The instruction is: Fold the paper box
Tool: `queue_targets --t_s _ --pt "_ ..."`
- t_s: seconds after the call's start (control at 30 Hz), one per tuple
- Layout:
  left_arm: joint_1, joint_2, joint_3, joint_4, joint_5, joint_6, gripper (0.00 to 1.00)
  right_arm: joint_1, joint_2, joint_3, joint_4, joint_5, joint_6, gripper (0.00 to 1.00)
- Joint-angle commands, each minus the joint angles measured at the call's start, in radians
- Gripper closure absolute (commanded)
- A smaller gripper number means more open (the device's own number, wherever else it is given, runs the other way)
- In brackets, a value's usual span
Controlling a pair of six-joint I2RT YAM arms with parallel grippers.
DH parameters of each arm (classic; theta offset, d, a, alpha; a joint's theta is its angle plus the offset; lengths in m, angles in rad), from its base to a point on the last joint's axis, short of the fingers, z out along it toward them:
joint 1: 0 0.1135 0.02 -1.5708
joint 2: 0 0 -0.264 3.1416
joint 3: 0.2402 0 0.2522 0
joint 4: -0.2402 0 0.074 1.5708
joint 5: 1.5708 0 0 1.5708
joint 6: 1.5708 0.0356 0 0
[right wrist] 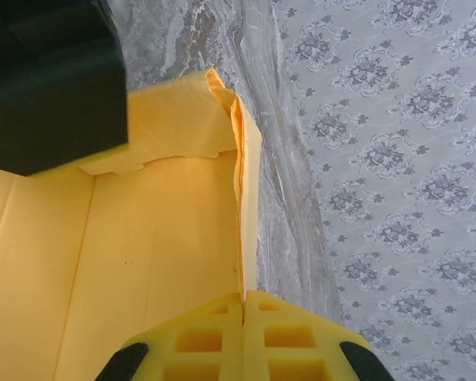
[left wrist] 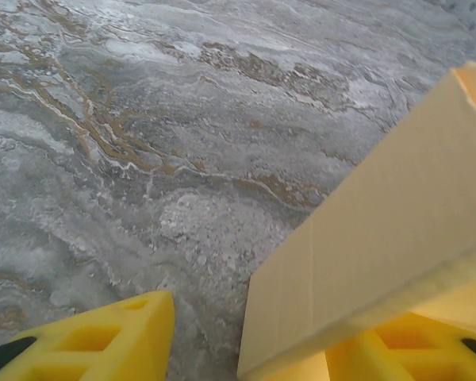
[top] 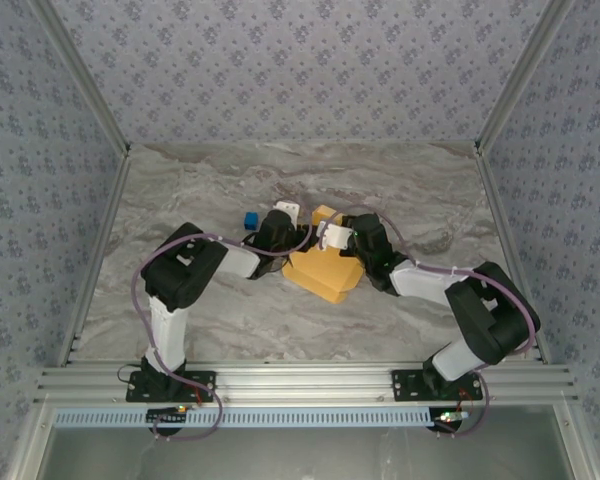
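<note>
Pinches wall of yellow-orange thin-card paper box (top: 325, 272) with right pincer (right wrist: 243, 305); holds left pincer (left wrist: 262, 317) spread beside its flap.

One paper box (top: 325, 272), one small blue cube (top: 251, 220), one marble-patterned table (top: 230, 170) under both. One left arm (top: 180, 275) and one right arm (top: 480, 315) — two in all. Three floral-papered walls (top: 300, 70) — back, left, right.

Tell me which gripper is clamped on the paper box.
The right gripper: its yellow fingers are pressed together on a thin wall of the paper box. The left gripper has its fingers apart.
</note>
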Motion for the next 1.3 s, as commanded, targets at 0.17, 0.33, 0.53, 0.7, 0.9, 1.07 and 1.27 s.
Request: queue_targets --t_s 0.17,0.33,0.53,0.7,0.9,1.07,1.27 --pt "0.047 -0.048 0.027 -0.008 0.144 0.139 0.49 -0.015 -0.013 0.021 -0.13 -0.027 0.037 1.0" --pt "0.045 -0.028 0.077 -0.049 0.153 0.178 0.5 -0.016 -0.012 0.024 -0.136 -0.032 0.038 1.0" --pt "0.043 -0.015 0.11 -0.067 0.137 0.183 0.52 -0.016 -0.003 0.032 -0.137 -0.039 0.043 1.0" --pt "0.034 0.008 0.152 -0.096 0.066 0.174 0.54 -0.012 -0.002 0.035 -0.138 -0.042 0.046 1.0" --pt "0.029 0.035 0.16 -0.076 -0.008 0.118 0.58 -0.007 -0.011 0.032 -0.152 -0.06 0.047 1.0" --pt "0.023 0.049 0.175 -0.054 0.024 0.117 0.57 -0.007 -0.014 0.034 -0.165 -0.067 0.051 1.0" --pt "0.022 0.061 0.195 -0.053 0.058 0.119 0.62 0.001 -0.004 0.041 -0.18 -0.042 0.027 1.0"
